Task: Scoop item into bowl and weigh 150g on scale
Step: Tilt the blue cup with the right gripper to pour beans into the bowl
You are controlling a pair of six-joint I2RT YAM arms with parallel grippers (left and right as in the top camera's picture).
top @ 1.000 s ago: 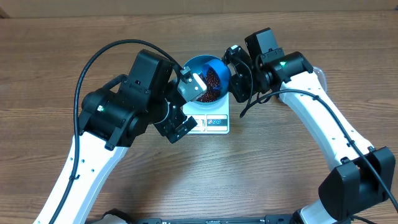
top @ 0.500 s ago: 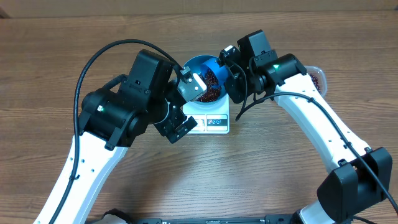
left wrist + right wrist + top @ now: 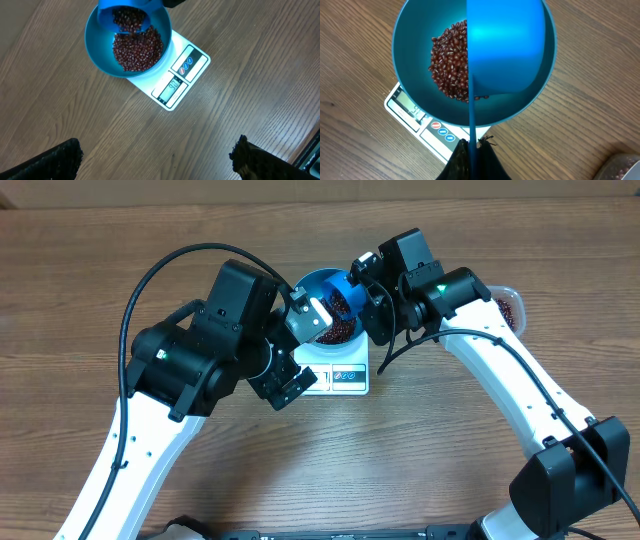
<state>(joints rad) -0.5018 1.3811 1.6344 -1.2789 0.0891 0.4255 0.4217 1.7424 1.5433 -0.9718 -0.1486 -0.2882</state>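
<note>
Beans point(image 3: 137, 45) heaped in the bottom of the blue bowl point(image 3: 97, 50), a loose dark red-brown pile that does not reach the rim. The bowl sits on the white scale point(image 3: 175, 82). The display point(image 3: 172, 86) is lit, but its digits are too small to read for sure.

A blue scoop point(image 3: 507, 50) is tipped over the bowl's far side. The left wrist view shows beans in it, some at the lip just above the heap. The right tool point(image 3: 471, 152) is clenched on the scoop's thin handle, which is seen edge-on.

Change: a second ago the right arm sat farther back on the right side, with the scoop already over the bowl. Half a second ago it had shifted slightly left, still over the bowl, and it has barely moved since. That move also uncovered the clear tub point(image 3: 507, 305) of beans at the right edge, well apart from the scale.

Likely meaning: another load is being tipped in and the pour is not finished. The target weight can't be confirmed from here. The risk is overshooting if the whole scoop goes in at once.

The left tool point(image 3: 156, 152) is released, jaws wide apart and grasping nothing. It hangs above bare tabletop point(image 3: 250, 60) near the scale's front and has not moved over the last second.
</note>
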